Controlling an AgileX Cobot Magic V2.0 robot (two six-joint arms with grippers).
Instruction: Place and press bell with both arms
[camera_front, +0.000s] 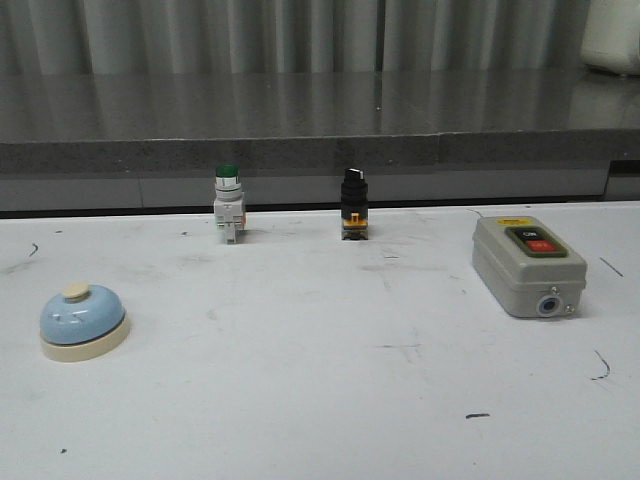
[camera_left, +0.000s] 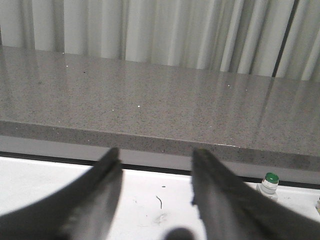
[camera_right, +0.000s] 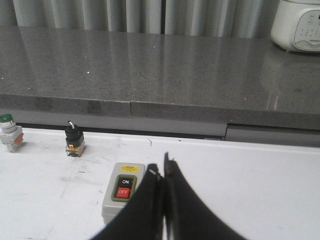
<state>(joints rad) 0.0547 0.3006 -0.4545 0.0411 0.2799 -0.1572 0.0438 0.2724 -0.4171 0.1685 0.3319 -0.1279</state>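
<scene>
Behind a grey stone counter hung with pale curtains, we look over a scuffed white tabletop whose far edge carries a row of switches. The bell sits upright near the tabletop's left edge, toward the near side, light-blue dome on a cream base with its cream knob on top, touched by nothing. Along the far edge stand a green-capped push button and a black selector switch, while a grey switch box lies toward the right edge. Neither arm shows in the front view. In its wrist view our left pincer has its two fingers spread well apart, holding nothing; our right pincer has its fingers pressed together, also empty, hovering high above the tabletop. We judge the task barely begun: the bell has not been grasped. To do this step well, we would bring the left pincer down over the bell, straddle the base rather than the slippery dome, close gently so it stays level, and leave the knob clear for the right pincer's closed tip to press.
</scene>
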